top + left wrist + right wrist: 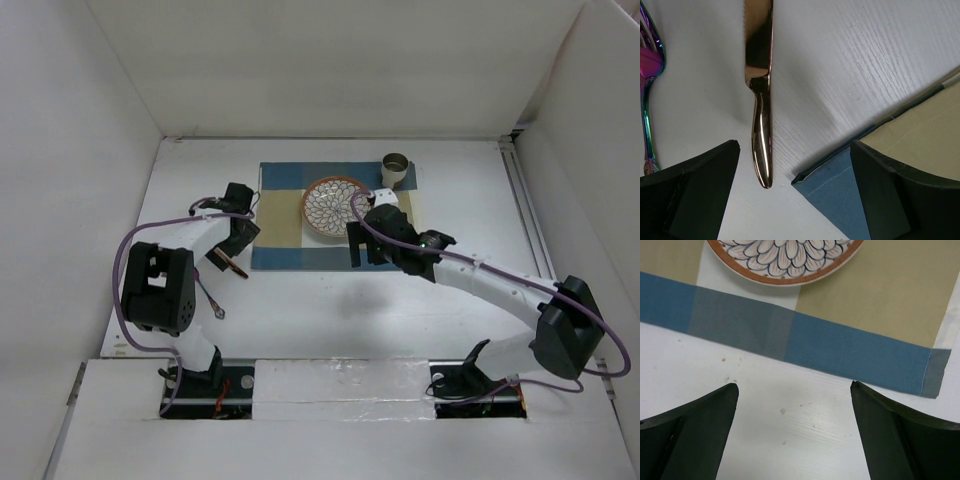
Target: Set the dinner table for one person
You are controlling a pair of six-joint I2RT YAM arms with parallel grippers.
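Two grippers hanging wide open over a half-set table (330, 320).
Table is stretching white beneath everything, in front of both arms. Fork (650, 55) is lying on it at far left, knife (760, 100) just beside. Left gripper (795, 167) is hovering over the knife's handle end, jaws wide, gripping nothing, by the placemat (840, 195) corner. Plate (333, 208) is sitting on the placemat, cup (397, 167) at its far right corner. Right gripper (794, 410) is hovering at the mat's near edge, wide and empty.

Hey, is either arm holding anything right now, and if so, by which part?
Nothing is held. The left gripper stands open with the copper knife lying loose between its fingers; the right gripper stands open above the placemat edge, empty.
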